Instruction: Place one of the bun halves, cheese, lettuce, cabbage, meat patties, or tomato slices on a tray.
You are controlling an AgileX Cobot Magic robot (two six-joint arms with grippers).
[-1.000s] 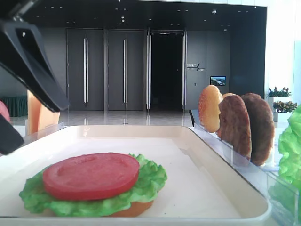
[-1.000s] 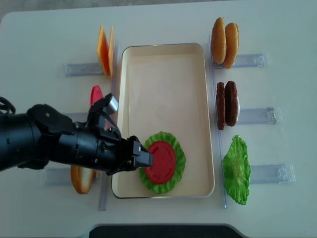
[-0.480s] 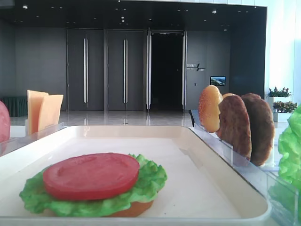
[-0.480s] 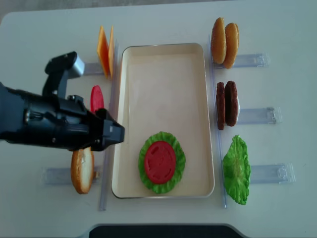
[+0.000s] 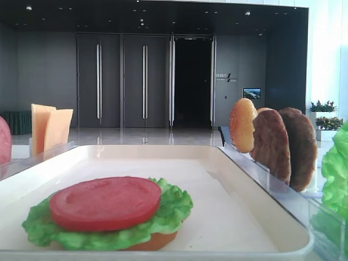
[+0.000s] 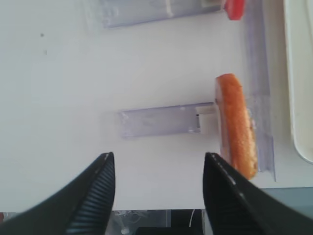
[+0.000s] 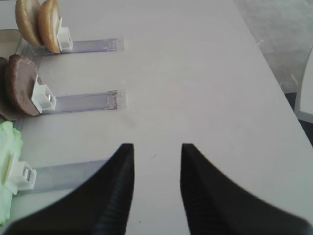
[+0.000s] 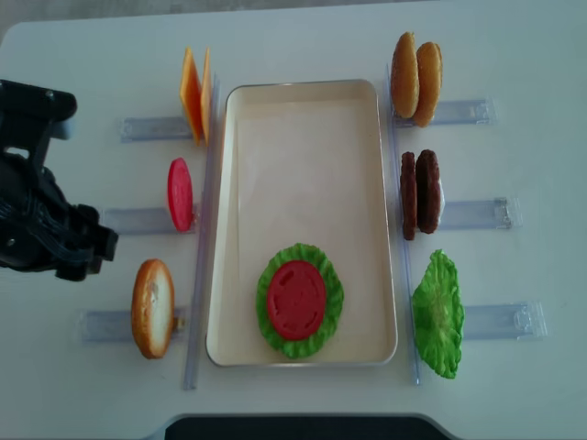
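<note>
Hiding beneath lettuce [image 5: 109, 225]: bun half [image 5: 155, 241]

My white table [image 8: 303, 46] carries the tray [image 8: 304, 92] centrally (clear racks [image 8: 477, 215] flank it on both sides).

Overhead and table-level cameras share the tray [image 8: 303, 137].

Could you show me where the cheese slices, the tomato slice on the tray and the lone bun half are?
cheese slices [image 8: 193, 92], overhead view, upper edge of the standing slices.
tomato slice [image 8: 296, 300], overhead view, middle of its flat top.
bun half [image 8: 152, 307], overhead view, middle of its browned crust.
</note>
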